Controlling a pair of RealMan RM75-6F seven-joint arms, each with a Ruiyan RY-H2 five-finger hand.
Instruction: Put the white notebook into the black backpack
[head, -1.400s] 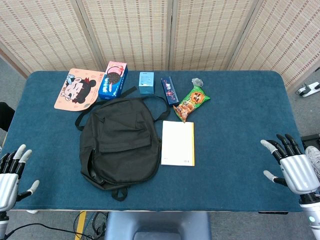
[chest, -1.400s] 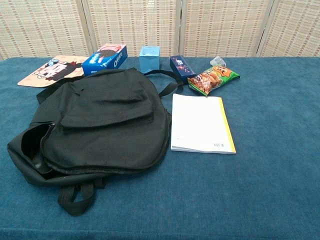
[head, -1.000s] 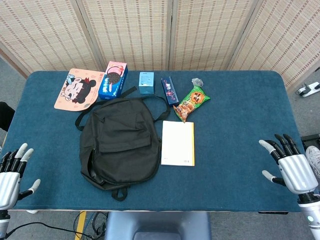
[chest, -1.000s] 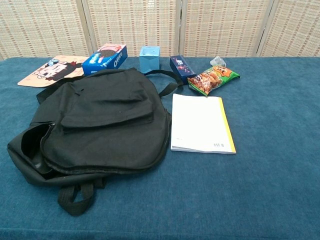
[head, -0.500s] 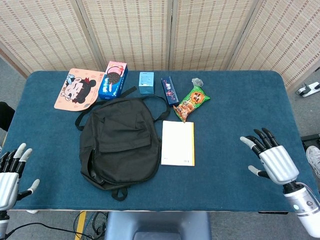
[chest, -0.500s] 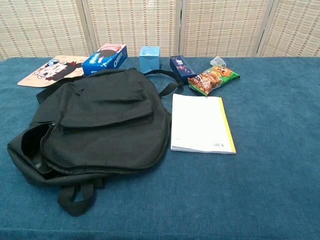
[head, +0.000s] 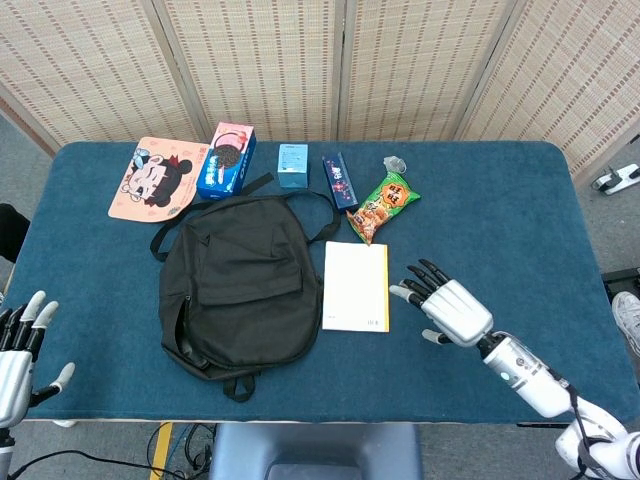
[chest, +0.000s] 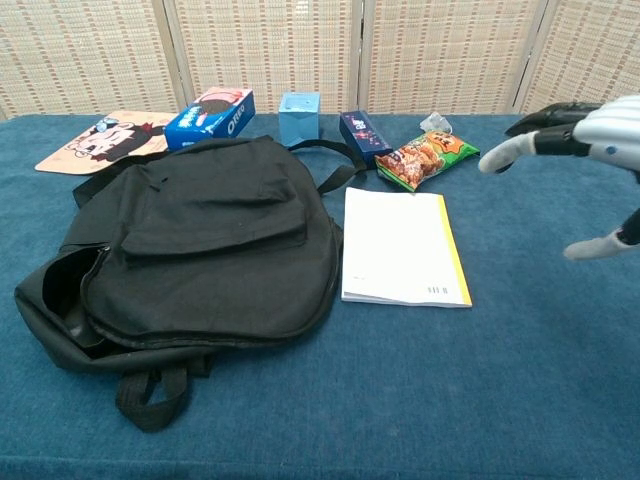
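The white notebook (head: 355, 286) (chest: 400, 246), with a yellow strip along its right edge, lies flat on the blue table just right of the black backpack (head: 238, 283) (chest: 195, 245). The backpack lies flat with its zipper gaping at the near-left side. My right hand (head: 448, 308) (chest: 585, 150) hovers open over the table just right of the notebook, fingers spread and pointing toward it, not touching it. At the table's front-left corner my left hand (head: 18, 355) is open and holds nothing.
Along the far edge lie a cartoon-face mat (head: 158, 178), an Oreo box (head: 226, 160), a small light-blue box (head: 293, 164), a dark blue box (head: 339, 180), a green snack bag (head: 384, 206) and a crumpled wrapper (head: 394, 163). A woven screen stands behind the table.
My right hand has swept left from the table's right edge to just beside the notebook and come into the chest view. The left hand stayed about where it was. Nothing on the table moved.
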